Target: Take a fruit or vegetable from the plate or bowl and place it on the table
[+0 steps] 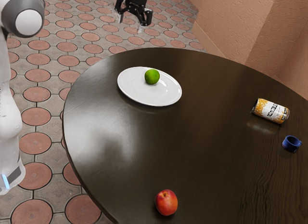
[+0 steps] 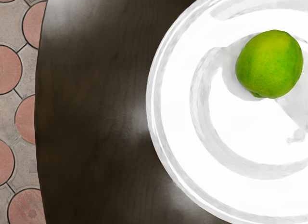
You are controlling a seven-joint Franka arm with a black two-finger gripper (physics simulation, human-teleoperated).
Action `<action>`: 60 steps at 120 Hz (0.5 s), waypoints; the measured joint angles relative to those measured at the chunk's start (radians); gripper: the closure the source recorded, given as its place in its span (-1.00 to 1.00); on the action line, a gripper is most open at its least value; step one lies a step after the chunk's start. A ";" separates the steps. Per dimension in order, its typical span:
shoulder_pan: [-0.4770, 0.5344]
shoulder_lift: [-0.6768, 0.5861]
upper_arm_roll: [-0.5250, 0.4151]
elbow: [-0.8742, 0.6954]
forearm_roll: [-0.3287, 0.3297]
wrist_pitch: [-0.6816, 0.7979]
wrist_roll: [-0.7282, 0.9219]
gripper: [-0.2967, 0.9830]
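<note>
Exterior view: the empty gripper [image 1: 131,22] is hovering clear of the lime [image 1: 152,77], fingers spread; nearside, a peach [image 1: 166,203] is resting.

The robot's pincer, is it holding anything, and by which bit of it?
Nothing is held: the pincer is open with nothing between its fingers, and the green lime rests on the white plate.

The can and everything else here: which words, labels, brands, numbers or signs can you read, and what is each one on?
Can: dark lettering on its white and yellow-orange side, too small to make out, so I can't quote a word or name a brand.
Plate, lime, reddish fruit, small blue cup: no writing that I can see.
</note>
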 joint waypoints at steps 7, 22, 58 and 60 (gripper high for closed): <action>-0.001 0.136 -0.027 0.104 -0.005 0.007 -0.014 -0.54; -0.015 0.344 -0.043 0.283 -0.021 0.025 -0.027 -0.54; -0.017 0.460 -0.061 0.307 -0.033 0.084 -0.029 -0.54; -0.018 0.460 -0.063 0.303 -0.033 0.086 -0.029 -0.54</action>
